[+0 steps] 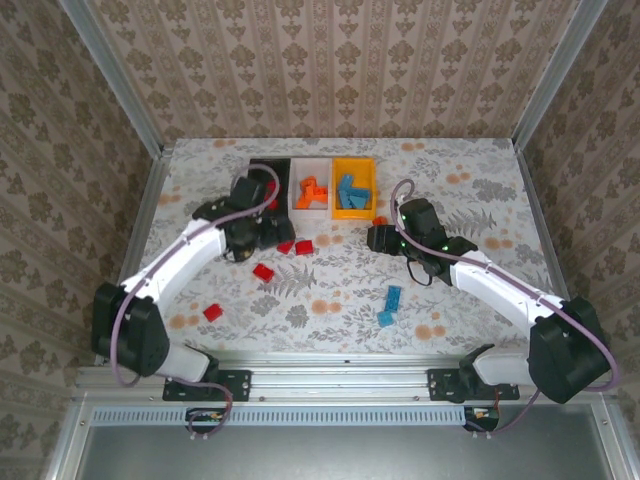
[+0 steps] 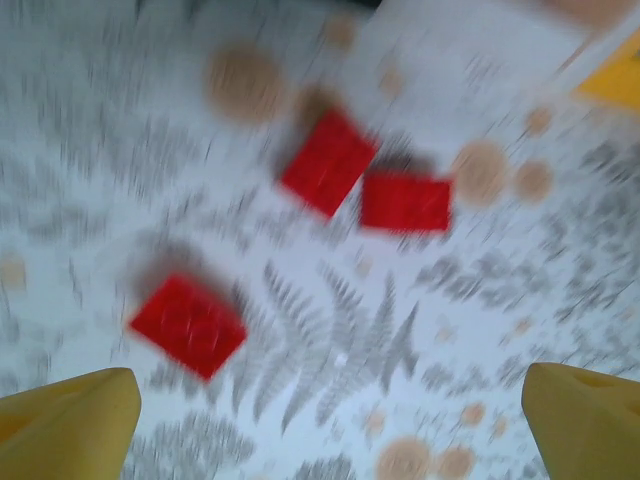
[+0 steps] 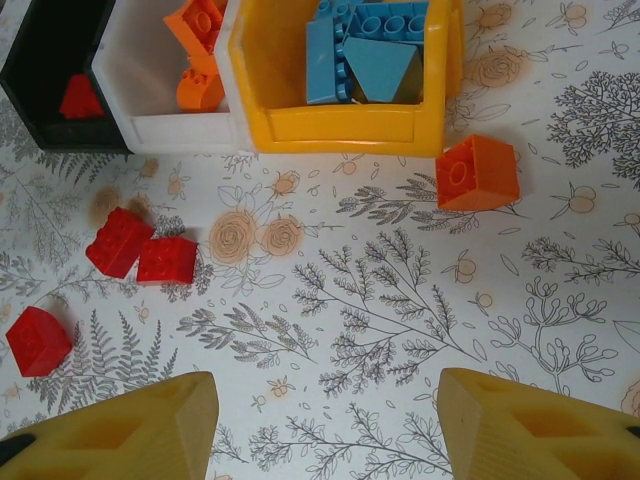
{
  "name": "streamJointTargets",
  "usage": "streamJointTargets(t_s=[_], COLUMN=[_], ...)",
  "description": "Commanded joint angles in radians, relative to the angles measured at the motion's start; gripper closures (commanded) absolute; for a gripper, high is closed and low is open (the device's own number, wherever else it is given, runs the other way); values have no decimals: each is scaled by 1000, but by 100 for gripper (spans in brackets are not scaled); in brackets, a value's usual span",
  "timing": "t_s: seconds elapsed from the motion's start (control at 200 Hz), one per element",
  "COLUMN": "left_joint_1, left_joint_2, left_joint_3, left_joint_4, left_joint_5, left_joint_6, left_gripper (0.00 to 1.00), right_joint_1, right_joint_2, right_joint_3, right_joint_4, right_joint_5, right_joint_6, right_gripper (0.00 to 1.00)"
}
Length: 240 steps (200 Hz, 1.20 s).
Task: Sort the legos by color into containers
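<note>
Three containers stand side by side at the back: a black bin holding red legos, a white bin holding orange legos, and an orange-yellow bin holding blue legos. Red legos lie loose in front of the bins. My left gripper hovers open and empty over them. My right gripper is open and empty, with an orange lego ahead to its right.
Two blue legos lie on the patterned table near my right arm. A single red lego sits near the left arm's base. Metal frame rails and wallpapered walls close off the table's sides and back.
</note>
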Motion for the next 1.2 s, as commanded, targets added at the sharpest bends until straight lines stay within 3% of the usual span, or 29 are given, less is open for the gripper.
streamJointTargets(t_s=[0.0, 0.1, 0.275, 0.495, 0.93, 1.05, 1.195], left_joint_1=[-13, -18, -15, -3, 24, 77, 115], left_joint_2=[-68, -77, -29, 16, 170, 205, 265], left_joint_3=[-97, -185, -222, -229, -155, -140, -106], left_joint_4=[65, 103, 157, 173, 114, 129, 138], left_joint_5=[9, 45, 50, -8, -14, -29, 5], left_joint_6=[-234, -366, -431, -529, -519, -498, -428], left_gripper=[0, 0, 2, 24, 32, 33, 51], right_joint_1=[-5, -5, -4, -4, -5, -4, -5], right_joint_2=[-20, -35, -48, -54, -58, -52, -54], right_joint_3=[4, -2, -5, -8, -20, -22, -25], right_joint_4=[-13, -17, -26, -19, -2, 4, 3], right_joint_5=[-15, -4, -1, -9, -5, -5, -3], right_joint_6=[11, 10, 5, 3, 5, 7, 5], right_gripper=[39, 39, 42, 52, 52, 52, 52])
